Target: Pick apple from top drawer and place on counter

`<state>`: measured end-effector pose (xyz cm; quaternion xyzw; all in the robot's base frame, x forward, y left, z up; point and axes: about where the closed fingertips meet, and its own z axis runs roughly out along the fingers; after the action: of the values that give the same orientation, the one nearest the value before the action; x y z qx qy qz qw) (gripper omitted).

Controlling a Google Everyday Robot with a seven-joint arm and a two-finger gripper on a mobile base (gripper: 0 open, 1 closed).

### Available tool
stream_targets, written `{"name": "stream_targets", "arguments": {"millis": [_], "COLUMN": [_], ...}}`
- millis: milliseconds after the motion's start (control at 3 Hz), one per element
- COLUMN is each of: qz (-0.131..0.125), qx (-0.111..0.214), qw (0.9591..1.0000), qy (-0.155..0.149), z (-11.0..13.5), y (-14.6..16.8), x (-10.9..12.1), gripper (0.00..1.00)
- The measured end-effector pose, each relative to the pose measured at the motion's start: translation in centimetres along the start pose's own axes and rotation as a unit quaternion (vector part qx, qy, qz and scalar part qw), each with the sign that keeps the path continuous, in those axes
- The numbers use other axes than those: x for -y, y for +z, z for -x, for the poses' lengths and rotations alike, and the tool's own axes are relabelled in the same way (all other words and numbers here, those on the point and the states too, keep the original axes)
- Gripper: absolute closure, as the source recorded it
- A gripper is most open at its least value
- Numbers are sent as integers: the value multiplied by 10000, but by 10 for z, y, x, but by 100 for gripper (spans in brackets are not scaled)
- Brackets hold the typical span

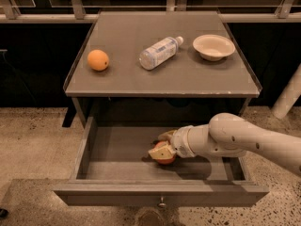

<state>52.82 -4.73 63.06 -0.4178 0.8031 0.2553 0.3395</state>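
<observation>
The scene is viewed by a single camera, set high in front of the cabinet and tilted downward towards it. The whole counter [164, 79] is taken in across the far half of the frame, and the open top drawer [117, 149] across the near half, its front panel close to the lower edge. A middle range is kept. The arm is seen entering from the right, with the gripper [162, 147] inside the drawer, at the apple [165, 158]

Nothing can be read: the label on the clear plastic bottle [160, 52] lying on the grey-brown counter [188, 81] is illegible, and the beige gripper [160, 145] inside the open top drawer [113, 197] bears no markings.
</observation>
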Motion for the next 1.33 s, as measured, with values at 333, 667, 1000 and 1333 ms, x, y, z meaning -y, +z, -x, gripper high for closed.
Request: {"name": "stream_targets", "arguments": {"millis": [333,667,1000,1333], "qz": [1,0,-85,38], "qx": [0,0,-69,263], "qw": [10000,10000,9999,9992], "qy": [0,0,53,288], "z": [0,0,-5,-5], "y": [0,0,-2,-11], "x": [0,0,2,2], "gripper": [100,100,100,100]}}
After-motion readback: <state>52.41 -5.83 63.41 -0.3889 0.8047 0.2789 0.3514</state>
